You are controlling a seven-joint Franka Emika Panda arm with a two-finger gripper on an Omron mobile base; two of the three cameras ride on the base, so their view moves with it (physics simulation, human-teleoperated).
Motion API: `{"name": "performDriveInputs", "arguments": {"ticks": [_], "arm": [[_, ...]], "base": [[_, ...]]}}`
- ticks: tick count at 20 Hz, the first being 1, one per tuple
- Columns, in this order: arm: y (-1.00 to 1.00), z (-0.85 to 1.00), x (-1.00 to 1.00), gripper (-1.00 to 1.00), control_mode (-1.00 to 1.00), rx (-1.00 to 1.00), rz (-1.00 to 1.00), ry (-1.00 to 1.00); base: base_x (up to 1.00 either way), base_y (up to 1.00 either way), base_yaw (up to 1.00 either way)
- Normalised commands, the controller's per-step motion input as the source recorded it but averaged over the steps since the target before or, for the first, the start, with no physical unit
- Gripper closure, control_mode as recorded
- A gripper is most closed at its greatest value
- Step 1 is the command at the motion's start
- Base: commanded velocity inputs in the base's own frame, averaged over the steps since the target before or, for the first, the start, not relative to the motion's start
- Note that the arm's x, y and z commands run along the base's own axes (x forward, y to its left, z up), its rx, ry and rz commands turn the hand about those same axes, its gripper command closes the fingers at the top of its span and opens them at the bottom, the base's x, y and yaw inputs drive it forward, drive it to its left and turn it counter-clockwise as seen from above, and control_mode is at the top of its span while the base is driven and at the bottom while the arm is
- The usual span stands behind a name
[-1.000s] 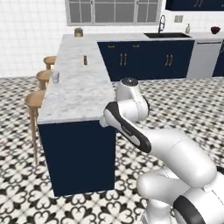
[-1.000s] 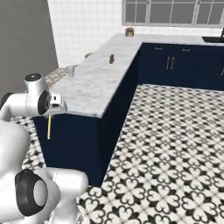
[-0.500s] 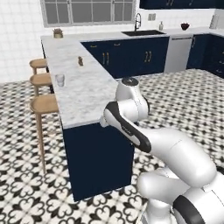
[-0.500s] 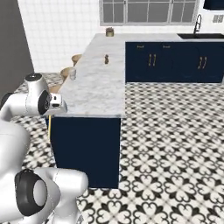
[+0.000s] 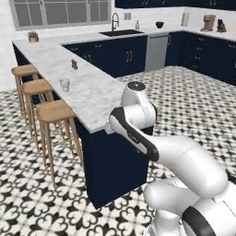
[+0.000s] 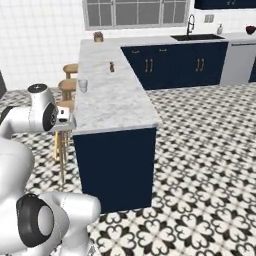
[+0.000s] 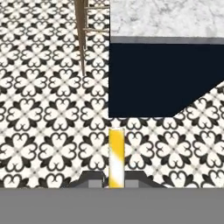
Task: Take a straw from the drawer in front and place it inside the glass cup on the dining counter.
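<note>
Since earlier, base swung around dining counter (image 5: 87, 92); hand view shows end effector (image 7: 116, 183) pinching straw (image 7: 116, 157).

One straw (image 7: 116, 158), one glass cup (image 5: 64, 85), three stools (image 5: 55, 111), one dining counter (image 5: 97, 99).

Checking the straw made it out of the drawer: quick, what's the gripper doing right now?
Gripper: shut on the yellow straw, which sticks out between its fingertips, above the patterned floor near the counter end.
</note>
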Motion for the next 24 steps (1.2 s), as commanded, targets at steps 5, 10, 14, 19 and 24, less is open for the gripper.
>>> {"name": "performDriveInputs", "arguments": {"ticks": [5, 10, 14, 19, 24], "arm": [[0.0, 0.0, 0.0, 1.0, 1.0, 0.0, 0.0, 0.0], [0.0, 0.0, 0.0, 1.0, 1.0, 0.0, 0.0, 0.0], [0.0, 0.0, 0.0, 1.0, 1.0, 0.0, 0.0, 0.0], [0.0, 0.0, 0.0, 1.0, 1.0, 0.0, 0.0, 0.0], [0.0, 0.0, 0.0, 1.0, 1.0, 0.0, 0.0, 0.0]], "base": [[0.0, 1.0, -0.42], [0.04, 1.0, -0.43], [0.18, 1.0, -0.43], [0.35, 1.0, -0.45], [0.2, 1.0, -0.47]]}}
